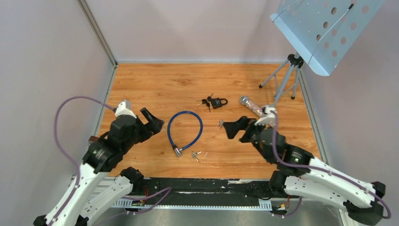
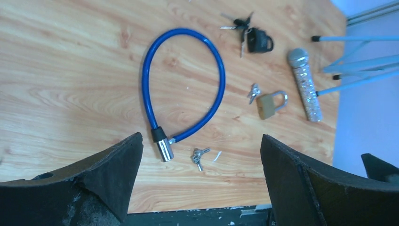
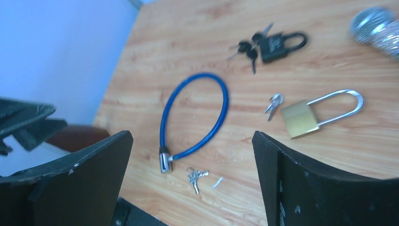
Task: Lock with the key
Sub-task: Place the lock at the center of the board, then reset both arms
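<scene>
Claws spread: left claw (image 2: pixel 201 139), right claw (image 3: pixel 191 134) | brass padlock (image 3: pixel 301 117): 2 wrist views, hidden from top

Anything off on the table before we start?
Nothing damaged or spilled. A small pale sliver lies loose beside the silver key bunch near the blue cable lock; a glittery silver microphone lies by the brass padlock.

no legible text, labels or numbers anywhere
</scene>
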